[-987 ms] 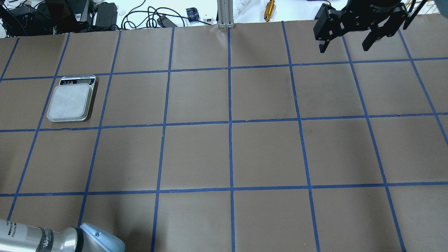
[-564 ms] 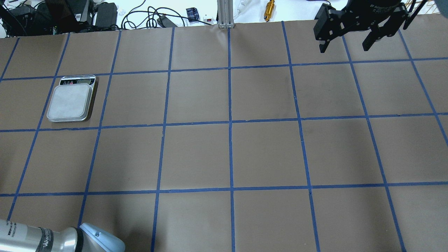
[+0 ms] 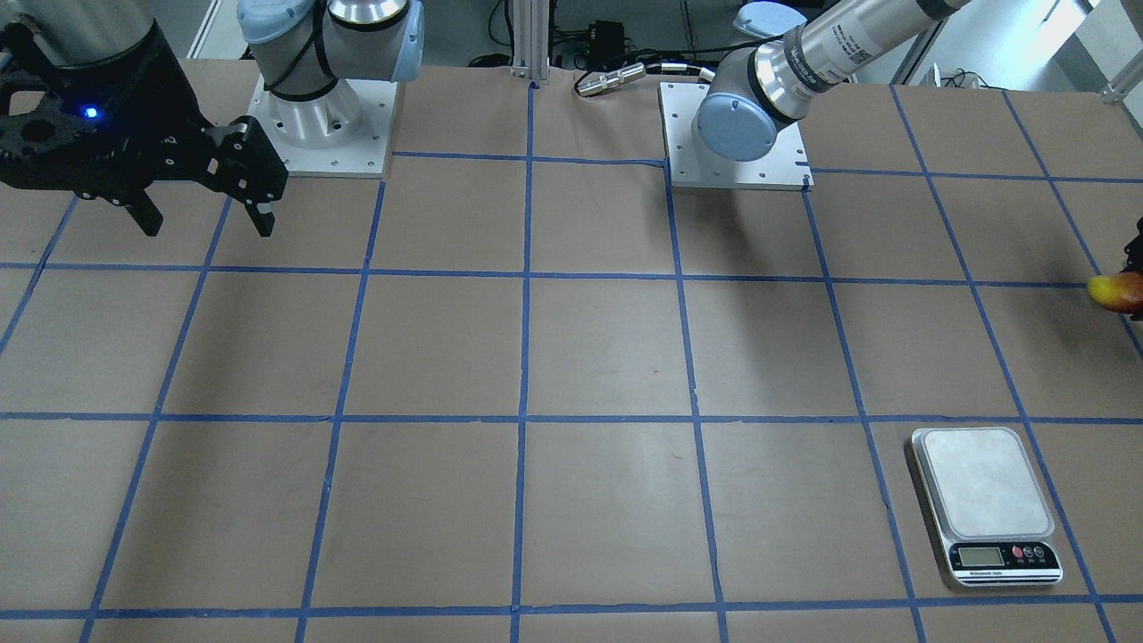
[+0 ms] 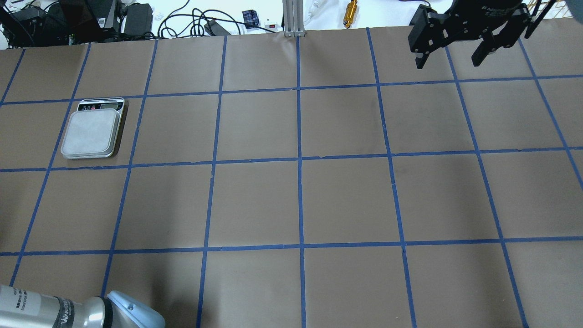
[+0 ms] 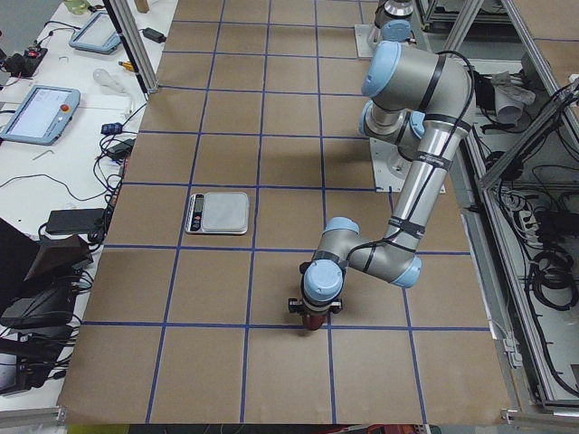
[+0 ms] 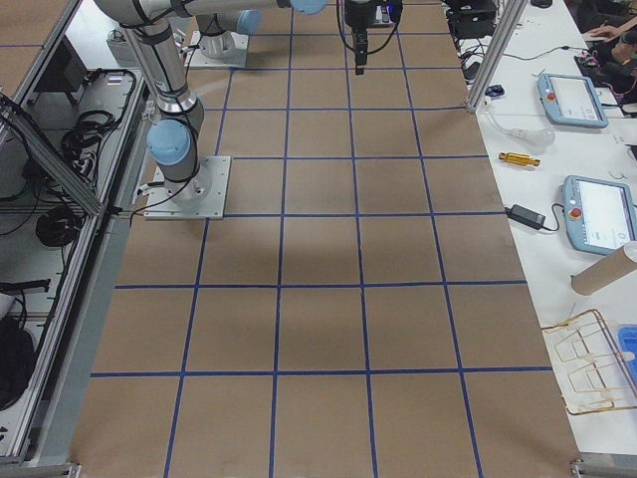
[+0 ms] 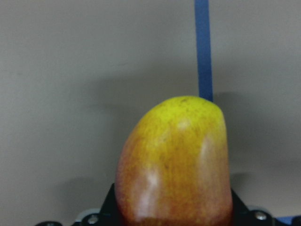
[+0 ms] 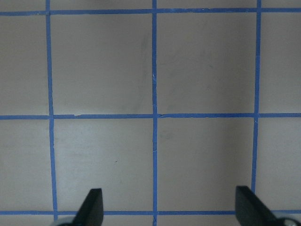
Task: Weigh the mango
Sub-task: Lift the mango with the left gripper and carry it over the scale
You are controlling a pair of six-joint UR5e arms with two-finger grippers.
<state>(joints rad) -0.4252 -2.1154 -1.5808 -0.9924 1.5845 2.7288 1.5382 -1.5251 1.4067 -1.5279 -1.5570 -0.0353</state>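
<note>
The mango, yellow at its tip and red-orange lower down, fills the left wrist view, with my left gripper's black jaws tight against both its sides. It also shows at the right edge of the front-facing view. In the left side view my left gripper is low over the table, one grid square from the silver scale. The scale has a bare platform. My right gripper is open and empty, high over the far right of the table.
The brown paper-covered table carries a blue tape grid. Cables, power bricks and a brass fitting lie beyond its far edge. My left arm's elbow shows at the bottom left of the overhead view.
My left arm's elbow has shifted slightly right at the overhead view's bottom left. The right gripper and the scale have not moved.
</note>
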